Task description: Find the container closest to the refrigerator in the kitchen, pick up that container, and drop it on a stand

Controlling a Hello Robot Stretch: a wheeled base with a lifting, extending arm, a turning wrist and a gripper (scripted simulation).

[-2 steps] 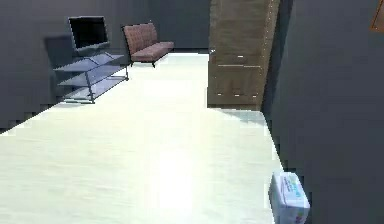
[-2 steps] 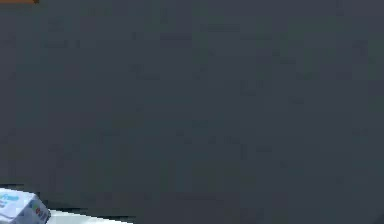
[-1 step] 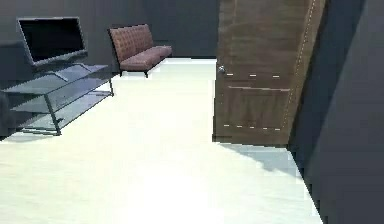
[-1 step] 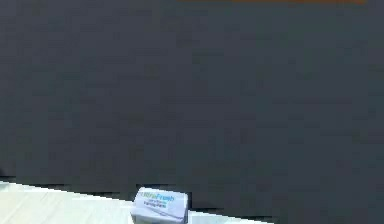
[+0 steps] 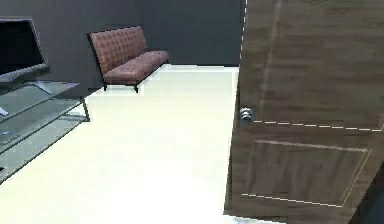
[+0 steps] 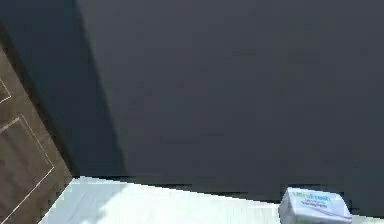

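Forward view: a dark wooden door (image 5: 310, 110) takes up the right side, seen at close range, with a round metal knob (image 5: 246, 115) on its left edge. A pale floor (image 5: 160, 140) runs from the door back to a dark grey wall (image 5: 190, 30).

- Against that wall, left of centre: a sofa (image 5: 125, 55) with red checked upholstery on thin dark legs.
- Far left: a glass stand (image 5: 40, 115) with a metal frame. A dark flat television (image 5: 18, 50) stands on its top.

Arm side view: mostly the same dark grey wall (image 6: 230, 90). The wooden door (image 6: 25, 150) shows again at the lower left. A strip of pale floor (image 6: 150, 205) runs along the bottom.

- Bottom right corner: a small white boxy object (image 6: 315, 205) with blue-green marking on top. It lies on the floor just beside the foot of the wall. What kind of thing it is cannot be told.

Hand: state cannot be told from these frames, so positions are given by view instead.

Container: I cannot tell where it is.
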